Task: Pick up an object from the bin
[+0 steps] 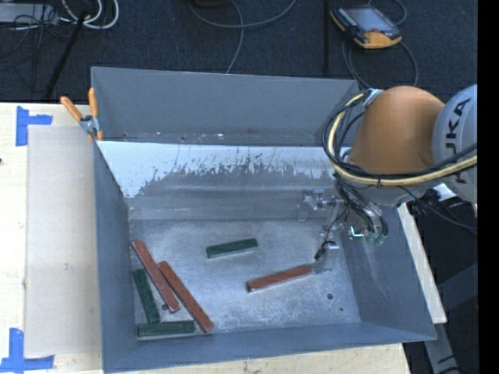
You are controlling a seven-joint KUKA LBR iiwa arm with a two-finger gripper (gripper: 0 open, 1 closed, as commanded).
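The pincer [322,257] hangs low inside the grey metal bin [234,115], close to its right wall. Its tip is at the right end of a flat reddish-brown strip [279,278], which lies slanted on the bin floor with its left end nearer the front wall. Tip and strip end look to be touching, or very nearly. The robot's wrist and cables crowd the spot, so I cannot tell whether the pincer is open or closed, and nothing can be seen gripped in it.

From that placement, this strip is probably the one to be picked. It lies alone with bare floor all round it, so it can be reached from above without disturbing anything else. Taken at its end rather than its middle, it would likely tilt or swing when lifted.

A flat dark green strip [231,248] lies alone near the middle of the floor, well apart from the pincer. In the front-left corner lies a bunched heap: two long reddish-brown strips [185,296] slanted side by side, a dark green strip by the left wall [145,294] and another along the front wall [166,328]. These overlap, which would make a clean grip harder there.
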